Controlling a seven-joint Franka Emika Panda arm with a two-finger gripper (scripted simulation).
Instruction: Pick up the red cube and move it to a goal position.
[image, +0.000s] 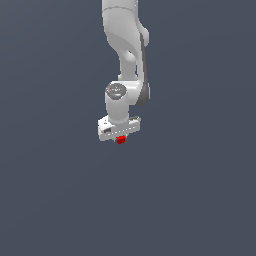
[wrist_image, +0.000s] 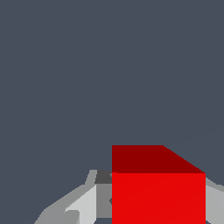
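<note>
The red cube (image: 120, 140) shows just under the white gripper (image: 119, 136) in the exterior view, near the middle of the picture. In the wrist view the red cube (wrist_image: 158, 192) is large and close, and it sits between the two grey fingers (wrist_image: 83, 203), which lie against its two sides. The gripper is shut on the cube. The fingers themselves are hidden behind the hand in the exterior view. I cannot tell how high the cube is above the floor.
The white arm (image: 127, 45) comes down from the top of the exterior view. Around it there is only a plain dark grey-blue surface (image: 50, 200). No goal marker shows.
</note>
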